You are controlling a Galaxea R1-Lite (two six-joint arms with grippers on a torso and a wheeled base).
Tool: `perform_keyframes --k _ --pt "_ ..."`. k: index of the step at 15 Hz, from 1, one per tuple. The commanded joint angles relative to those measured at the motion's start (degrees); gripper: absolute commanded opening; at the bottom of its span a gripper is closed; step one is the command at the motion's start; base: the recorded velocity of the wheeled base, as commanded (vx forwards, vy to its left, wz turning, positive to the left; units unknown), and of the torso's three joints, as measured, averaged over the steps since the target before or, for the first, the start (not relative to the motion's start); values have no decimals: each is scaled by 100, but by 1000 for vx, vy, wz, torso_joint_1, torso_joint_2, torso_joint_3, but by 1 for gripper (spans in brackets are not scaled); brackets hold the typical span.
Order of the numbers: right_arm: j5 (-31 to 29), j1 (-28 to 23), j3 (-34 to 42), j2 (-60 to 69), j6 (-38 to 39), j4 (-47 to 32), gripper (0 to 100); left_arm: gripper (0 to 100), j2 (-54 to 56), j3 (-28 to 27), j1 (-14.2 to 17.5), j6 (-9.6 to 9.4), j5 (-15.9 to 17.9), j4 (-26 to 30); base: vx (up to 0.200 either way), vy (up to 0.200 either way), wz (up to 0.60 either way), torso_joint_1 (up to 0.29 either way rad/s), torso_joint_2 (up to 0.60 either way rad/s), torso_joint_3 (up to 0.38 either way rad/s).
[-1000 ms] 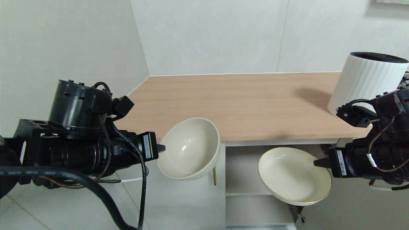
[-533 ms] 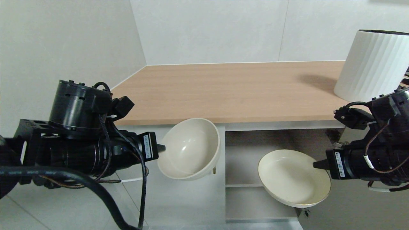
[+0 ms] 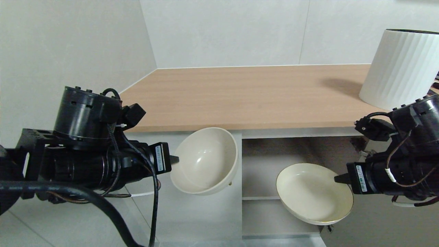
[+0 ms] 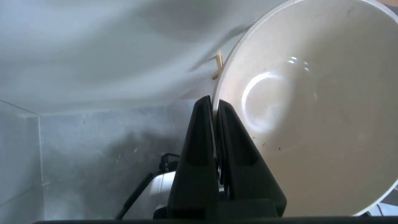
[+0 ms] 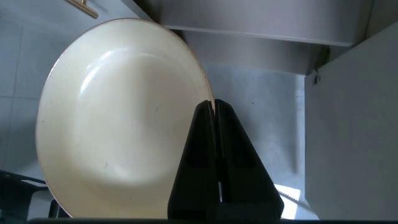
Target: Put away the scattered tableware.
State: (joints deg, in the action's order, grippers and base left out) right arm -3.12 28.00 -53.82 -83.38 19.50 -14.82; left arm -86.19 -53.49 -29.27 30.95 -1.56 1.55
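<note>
Left hand (image 3: 175,159): narrow, pinched on the left rim of the bowl (image 3: 205,161), one finger inside and one outside.
Bowl: cream, deep, tilted with its opening facing up and left. It is held in the air just below the near edge of the surface (image 3: 247,96), in front of a closed cabinet door (image 3: 202,216).
Right hand (image 3: 337,178): narrow, clamped on the right rim of the plate (image 3: 313,193).
Plate: cream, shallow, thin gold edge, tilted. It is in the air right of the bowl, not touching it, in front of the open cabinet (image 3: 260,161) at about the level of its shelf (image 3: 257,198).
Surface: wood-grain top; a white ribbed cylinder (image 3: 401,68) stands at the far right.
</note>
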Motion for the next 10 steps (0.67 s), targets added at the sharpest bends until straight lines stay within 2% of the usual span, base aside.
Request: perform_keyframes --k 1,2,5,7,10 --pt "-4 4 47 -451 1 -3 0 0 -74 41 -149 -10 -2 21 0 0 0 0 0 0" --pt "-13 -5 38 -758 1 -3 0 0 -82 102 -272 -54 7 30 0 0 0 0 0 0" --pt "-119 -93 74 -1681 27 454 0 0 -135 339 -439 -467 -2 30 0 0 0 0 0 0" --pt "-119 -225 197 -2235 71 1034 0 0 -170 348 -448 -476 -2 30 0 0 0 0 0 0" --pt "-145 -418 451 -3237 71 2379 0 0 -179 348 -483 -476 -2 30 0 0 0 0 0 0"
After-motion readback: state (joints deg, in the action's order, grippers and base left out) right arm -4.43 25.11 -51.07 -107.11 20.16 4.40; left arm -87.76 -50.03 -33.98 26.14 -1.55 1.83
